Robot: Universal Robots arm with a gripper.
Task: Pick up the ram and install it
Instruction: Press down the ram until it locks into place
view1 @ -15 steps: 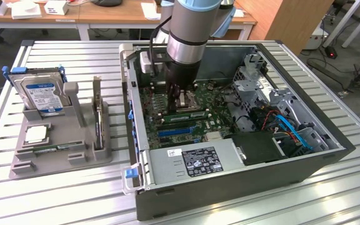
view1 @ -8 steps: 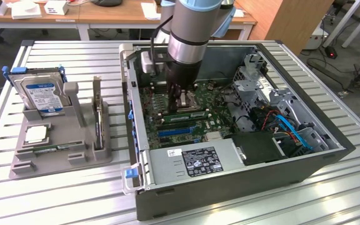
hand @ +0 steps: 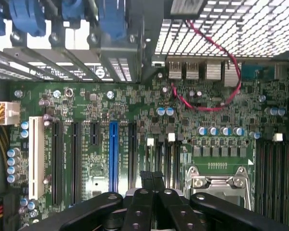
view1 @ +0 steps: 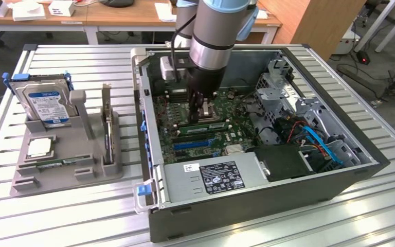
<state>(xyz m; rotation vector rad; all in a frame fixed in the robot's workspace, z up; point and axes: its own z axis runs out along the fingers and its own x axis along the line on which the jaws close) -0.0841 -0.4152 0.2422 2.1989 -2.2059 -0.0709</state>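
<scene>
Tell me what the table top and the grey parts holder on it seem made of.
Table top: likely bare aluminium, silvery with a dull sheen, in ribbed slats. Grey parts holder: probably plastic, matte, evenly grey, with blocky moulded slots, though painted metal can't be excluded.

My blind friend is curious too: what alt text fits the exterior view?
A robot arm's gripper reaches down into an open computer case, close above its motherboard. On the exterior view's left, a grey holder carries a hard drive, a chip and a ram.
</scene>
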